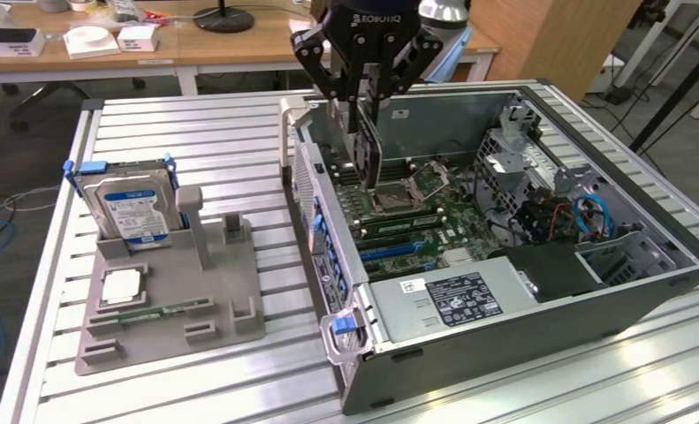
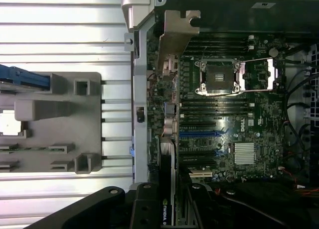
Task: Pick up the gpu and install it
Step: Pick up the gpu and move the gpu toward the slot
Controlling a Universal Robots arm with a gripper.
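My gripper point(image 1: 367, 99) hangs over the open computer case point(image 1: 632, 300) and is shut on the gpu point(image 1: 369, 157), a thin dark card held on edge above the motherboard point(image 1: 444, 234). The card sits near the case's rear wall, on the exterior view's left side of the case. In the wrist view the gpu point(image 2: 168, 154) appears edge-on, with its silvery bracket point(image 2: 175, 37) at the far end, running crosswise to the expansion slots point(image 2: 198, 134). My gripper point(image 2: 169, 206) clamps the card from both sides. I cannot tell whether the card's lower edge touches a slot.
A grey fixture point(image 1: 208, 300) on the slatted table holds a hard drive point(image 1: 134, 212), a processor chip point(image 1: 122, 286) and a green memory stick point(image 1: 148, 314). Inside the case are the CPU socket point(image 1: 398, 190), the power supply point(image 1: 461, 300) and cables point(image 1: 585, 216). Desks stand behind.
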